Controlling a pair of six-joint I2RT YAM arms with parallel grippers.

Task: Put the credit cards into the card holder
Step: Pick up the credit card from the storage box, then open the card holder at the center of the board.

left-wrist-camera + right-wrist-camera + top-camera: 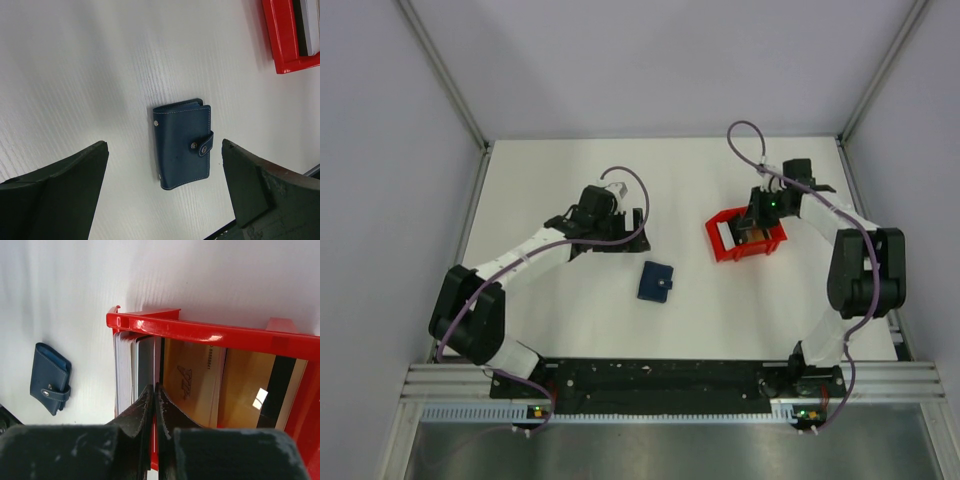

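your left jaws were spread wide with nothing in them, hanging over the folded-shut card holder (182, 145) lying flat on the worktop (75, 75). further right, the credit cards (131, 370) sat in the red bin (210, 334), and your right jaws were pinched together right at that stack; couldn't tell if a card was caught.

White table (570, 320), card holder (656, 282), red bin (750, 255)

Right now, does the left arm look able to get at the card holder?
Probably yes. The left pincer is open and aimed at the card holder, which lies closed on the table with nothing between them. The red bin and right arm are off to the side.
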